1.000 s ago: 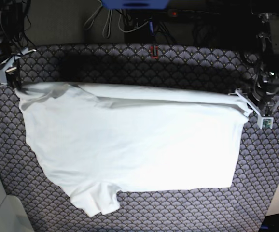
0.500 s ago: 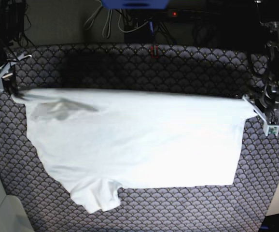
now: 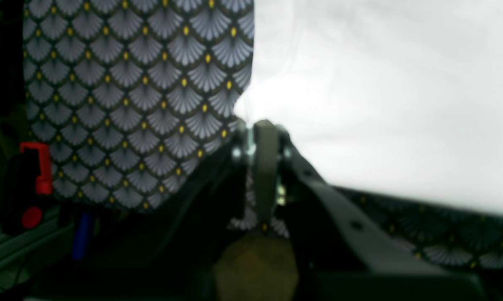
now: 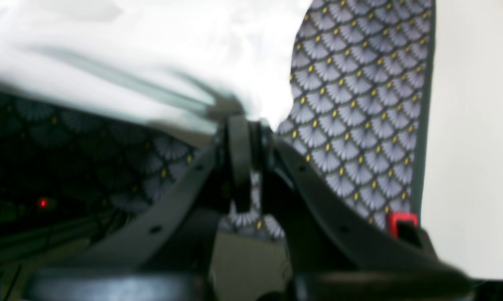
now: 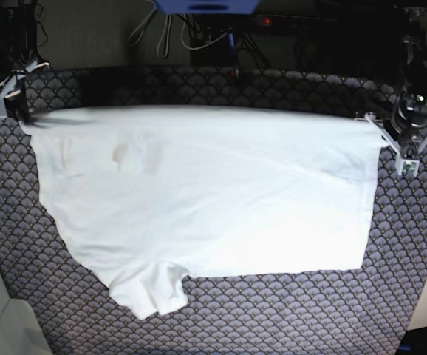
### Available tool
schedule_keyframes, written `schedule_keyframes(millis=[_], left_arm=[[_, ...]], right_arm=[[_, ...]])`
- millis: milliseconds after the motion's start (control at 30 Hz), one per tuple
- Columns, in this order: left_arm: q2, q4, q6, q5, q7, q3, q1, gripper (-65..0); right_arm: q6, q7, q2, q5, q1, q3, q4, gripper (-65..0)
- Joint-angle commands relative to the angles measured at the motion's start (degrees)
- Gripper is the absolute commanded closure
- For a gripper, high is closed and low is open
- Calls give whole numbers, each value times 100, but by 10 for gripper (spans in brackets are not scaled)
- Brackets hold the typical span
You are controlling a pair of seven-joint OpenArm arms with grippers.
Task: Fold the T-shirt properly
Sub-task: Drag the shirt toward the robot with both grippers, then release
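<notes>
Fan-patterned table (image 5: 272,318) is covered by the T-shirt (image 5: 206,200), spread centrally; its far edge is clamped by left pincer (image 5: 391,144) at 3 o'clock, right pincer (image 5: 10,107) at 10 o'clock.

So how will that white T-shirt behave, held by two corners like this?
The T-shirt is probably floppy: it drapes between the left gripper and right gripper, wrinkling. It looks light, since small pinches carry its edge. It may drag on the patterned cloth.
</notes>
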Motion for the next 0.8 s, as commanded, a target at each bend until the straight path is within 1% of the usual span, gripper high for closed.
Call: schedule_keyframes(millis=[0,100,200,367,467,767], left_arm=[[-128,40,60,167,-127,-78,74,-5],[-75,13,60,167,-311,-368,285,-5],[-66,4,60,167,-434,-509,426,-5],[-66,-4,60,167,-540,-492,549,-5],[101,-101,60,167,-540,-500,549,-5],[163,-312,51,159,-496,-456,566,-9]], right_arm=[[-112,112,90,10,-94,53,57,0],[-112,112,55,10,-156,-44,-48,0],[-112,112,38,10,-120,-150,-347,0],[-112,121,46,10,-103,-361,-716,0],[-112,121,38,10,-103,-369,-725,0],[-112,77,46,1,-164,-343,-725,0]])
